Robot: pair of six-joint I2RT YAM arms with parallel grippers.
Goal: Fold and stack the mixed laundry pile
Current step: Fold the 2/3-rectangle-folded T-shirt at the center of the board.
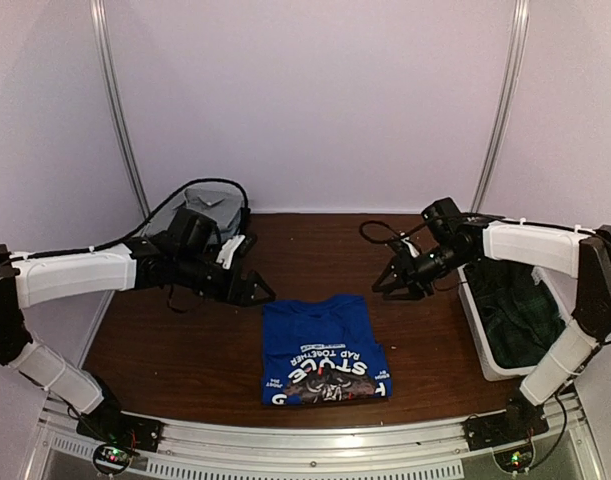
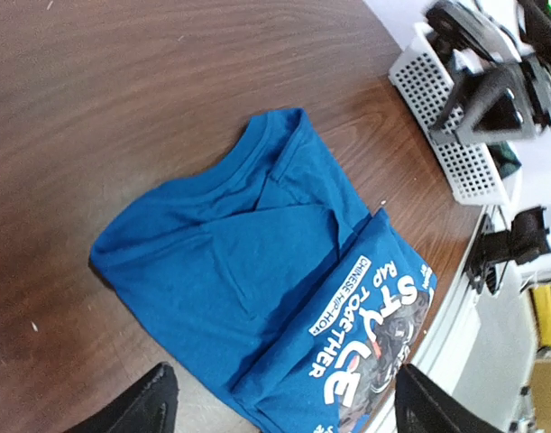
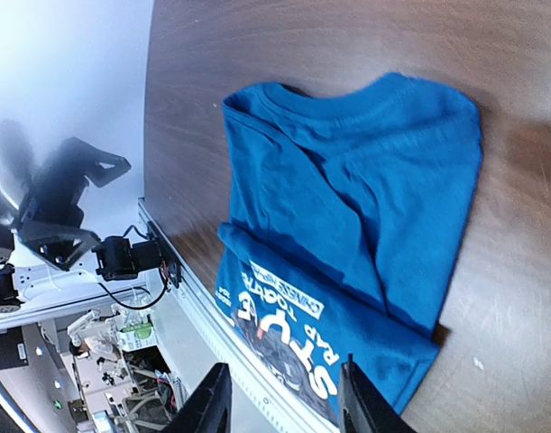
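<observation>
The left hand [image 1: 253,291] hung wide open and empty just off the far left corner of the folded blue shirt [image 1: 323,350]. The shirt lay flat, print up, at the near middle of the table [image 1: 175,340]. The right hand [image 1: 393,288], partly open, gripped nothing near the shirt's far right corner.

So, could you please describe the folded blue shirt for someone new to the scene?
On the brown wooden table, at the middle of its near edge, lies a folded T-shirt. It alone is royal blue with white lettering; the garment at the back left is grey, and the cloth in the white bin is dark green.
</observation>
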